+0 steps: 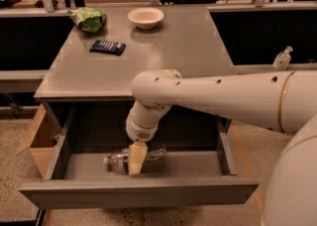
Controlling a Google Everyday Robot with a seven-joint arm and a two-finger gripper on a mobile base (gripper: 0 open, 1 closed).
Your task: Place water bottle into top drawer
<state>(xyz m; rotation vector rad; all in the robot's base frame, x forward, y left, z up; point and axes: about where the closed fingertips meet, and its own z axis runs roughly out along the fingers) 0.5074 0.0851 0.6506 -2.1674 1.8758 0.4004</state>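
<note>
a: where's the water bottle [118, 160]?
b: lying on its side on the floor of the open top drawer [138, 193], with the gripper [136, 160] right across it. i can't tell if it's clamped or released.
a: the risk?
b: if it's freed, the bottle may roll.

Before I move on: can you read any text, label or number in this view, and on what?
No text can be read.
water bottle label: too blurred; the bottle lies in the top drawer under the gripper.
dark blue packet on the table: pale print, unreadable.
green bag, pump bottle: nothing legible.
</note>
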